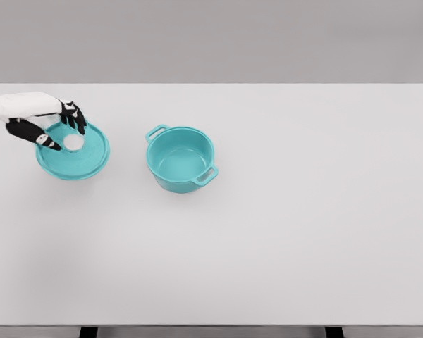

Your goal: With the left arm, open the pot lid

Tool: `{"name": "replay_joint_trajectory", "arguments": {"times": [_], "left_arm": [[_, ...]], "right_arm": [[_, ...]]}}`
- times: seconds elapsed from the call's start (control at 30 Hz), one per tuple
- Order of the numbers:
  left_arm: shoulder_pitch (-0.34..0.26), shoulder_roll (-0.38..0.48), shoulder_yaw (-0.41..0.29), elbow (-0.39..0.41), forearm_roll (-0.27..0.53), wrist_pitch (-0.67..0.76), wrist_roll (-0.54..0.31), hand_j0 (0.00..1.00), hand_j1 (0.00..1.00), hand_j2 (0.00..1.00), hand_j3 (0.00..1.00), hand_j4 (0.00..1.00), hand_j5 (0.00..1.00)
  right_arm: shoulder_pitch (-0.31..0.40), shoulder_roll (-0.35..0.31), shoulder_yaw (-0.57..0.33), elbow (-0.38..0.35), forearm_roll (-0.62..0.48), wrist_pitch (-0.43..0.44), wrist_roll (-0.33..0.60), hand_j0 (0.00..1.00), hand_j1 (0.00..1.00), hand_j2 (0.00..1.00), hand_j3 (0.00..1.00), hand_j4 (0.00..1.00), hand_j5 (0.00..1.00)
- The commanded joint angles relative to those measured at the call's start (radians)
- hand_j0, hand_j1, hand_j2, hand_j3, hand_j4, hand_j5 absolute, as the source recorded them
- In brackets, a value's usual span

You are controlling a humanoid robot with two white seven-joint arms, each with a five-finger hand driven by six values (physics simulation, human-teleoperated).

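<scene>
Left hand (56,127) sits over the lid (73,151), fingers curled around its white knob (73,143); you can't quite tell whether they pinch it or have just let go. Lid lies on the desk (303,232), far left, well apart from the pot (181,160), likely so it clears the rim and handles. Pot stands open and upright near the middle, interior bare. Judging by that, your opening step looks done; only release and retreat remain. Right arm isn't visible.
</scene>
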Motion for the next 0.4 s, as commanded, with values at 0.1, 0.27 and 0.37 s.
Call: {"name": "replay_joint_trajectory", "arguments": {"times": [0.1,0.27,0.37], "left_arm": [[0.000,-0.006,0.009,0.014,-0.014,0.003,0.000,1.00,1.00,1.00,1.00,1.00,1.00],[-0.002,0.009,0.011,-0.151,0.075,0.003,0.000,1.00,1.00,1.00,1.00,1.00,1.00],[0.005,0.038,0.085,-0.435,0.135,0.003,0.000,1.00,1.00,1.00,1.00,1.00,1.00]], "right_arm": [[0.000,0.000,0.000,0.000,0.000,0.000,0.000,1.00,1.00,1.00,1.00,1.00,1.00],[0.000,0.000,0.000,0.000,0.000,0.000,0.000,1.00,1.00,1.00,1.00,1.00,1.00],[0.000,0.000,0.000,0.000,0.000,0.000,0.000,1.00,1.00,1.00,1.00,1.00,1.00]]}}
